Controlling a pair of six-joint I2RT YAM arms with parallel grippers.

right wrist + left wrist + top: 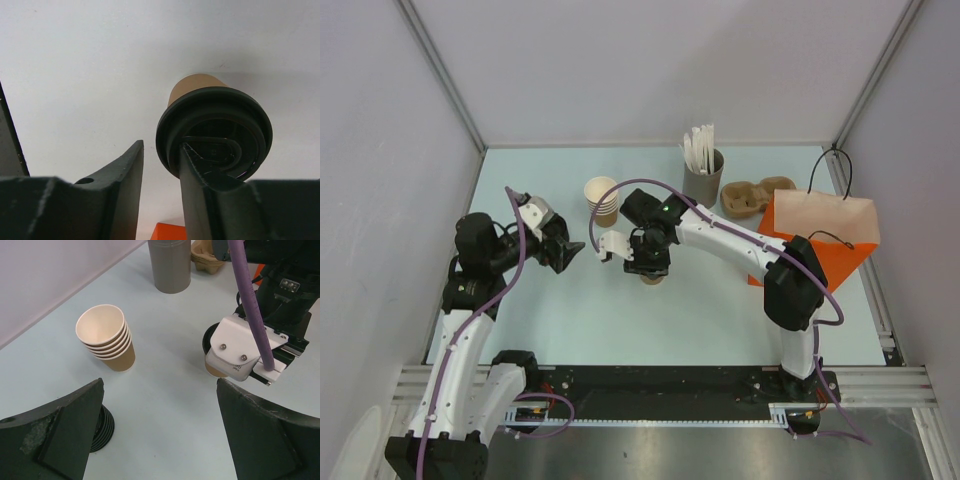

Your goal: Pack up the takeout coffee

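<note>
Near the middle of the pale counter stands the takeout coffee, a small tan kraft-paper cup with a round black plastic lid, upright and capped. The right fingers hang directly over it, parted, with bare counter showing in the gap. One finger crosses the lid's top while the other sits off at the cup's 6 o'clock side, so nothing is gripped. At 9 o'clock from the cup, the left fingers are spread wide and empty, pointed toward it.

The tall orange paper bag stands at about 3 o'clock from the cup, well apart, its mouth open upward. A stack of lidless tan paper cups sits at 11 o'clock.

With the lid apparently seated, the step in hand looks like the switch from capping to pickup. The next move calls for shifting the right fingers so the cup body lies between them — below the lid rim — then closing gently and carrying it level to the bag.
</note>
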